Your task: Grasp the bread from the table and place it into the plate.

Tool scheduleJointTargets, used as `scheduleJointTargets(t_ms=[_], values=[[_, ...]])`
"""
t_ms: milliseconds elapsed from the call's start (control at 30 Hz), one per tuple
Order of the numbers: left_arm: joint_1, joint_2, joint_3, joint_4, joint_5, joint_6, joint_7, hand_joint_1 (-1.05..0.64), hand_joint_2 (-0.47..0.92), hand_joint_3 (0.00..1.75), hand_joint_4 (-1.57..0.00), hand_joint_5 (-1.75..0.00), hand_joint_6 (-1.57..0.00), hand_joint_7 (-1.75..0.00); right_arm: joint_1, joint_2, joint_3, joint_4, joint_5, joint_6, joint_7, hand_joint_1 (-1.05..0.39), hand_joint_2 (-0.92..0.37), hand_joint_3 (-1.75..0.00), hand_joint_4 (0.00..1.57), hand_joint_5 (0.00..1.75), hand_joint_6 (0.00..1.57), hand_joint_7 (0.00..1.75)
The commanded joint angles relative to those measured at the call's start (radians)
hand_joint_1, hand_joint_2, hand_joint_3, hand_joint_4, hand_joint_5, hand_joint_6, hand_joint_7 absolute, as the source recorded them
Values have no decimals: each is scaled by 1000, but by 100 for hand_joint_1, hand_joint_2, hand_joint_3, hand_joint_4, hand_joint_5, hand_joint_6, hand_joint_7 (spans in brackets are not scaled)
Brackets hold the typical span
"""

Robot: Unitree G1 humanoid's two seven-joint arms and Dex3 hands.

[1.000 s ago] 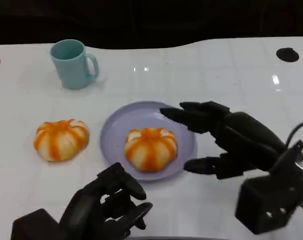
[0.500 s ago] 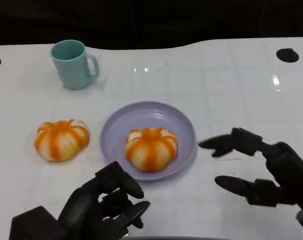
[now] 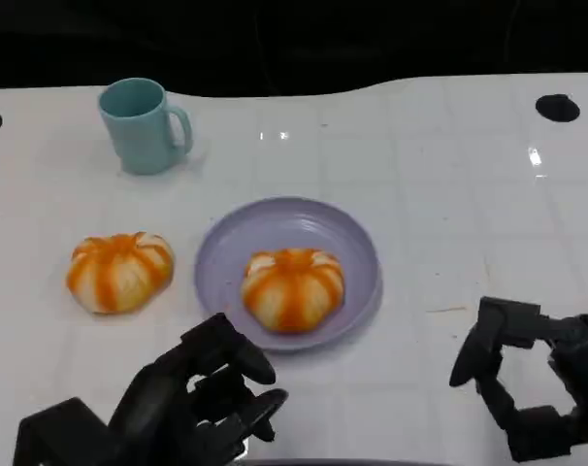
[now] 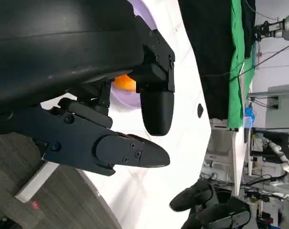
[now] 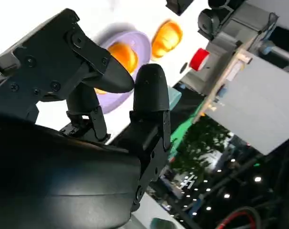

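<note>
Since the earlier frames the right hand [image 3: 532,388] has drawn back from over the plate [image 3: 226,243] to the lower right corner of the head view, well apart from the plate rim. Its fingers, stretched out and spread a second ago, are now bent inward with nothing between them. The left hand [image 3: 192,403] is unchanged at the lower left, near the plate's front edge; its fingers are curled in and hold nothing. Neither bread, the plate nor the mug has moved.

One bread [image 3: 292,288] lies inside the plate, on the front half, resting on the plate floor. It is a rounded, pumpkin-shaped bun with a matte surface, pale cream segments divided by orange stripes running from a central dimple. A second bread [image 3: 118,271] of the same form sits on the table [image 3: 420,175] to the left of the plate, just beside the rim but not touching it.

The plate is round, shallow and pale lavender, with a smooth raised rim. The mug [image 3: 141,124] is teal, cylindrical, glossy, standing upright behind the second bread with its handle toward the right. The table surface is white and glossy, with faint grid lines and light reflections.
</note>
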Motion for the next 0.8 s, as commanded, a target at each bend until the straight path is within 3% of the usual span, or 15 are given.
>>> scheduleJointTargets(t_ms=[33, 800], values=[[5, 18, 12, 2, 8, -19, 0, -50, 92, 24, -58, -175, -42, -167, 6, -1, -24, 31, 1, -2, -1, -13, -37, -139, 80, 175, 72, 152], [3, 31, 47, 28, -13, -55, -27, -50, 92, 24, -58, -175, -41, -170, -32, 41, -17, 119, -92, -41, -57, -12, -30, -147, 89, 175, 77, 153]])
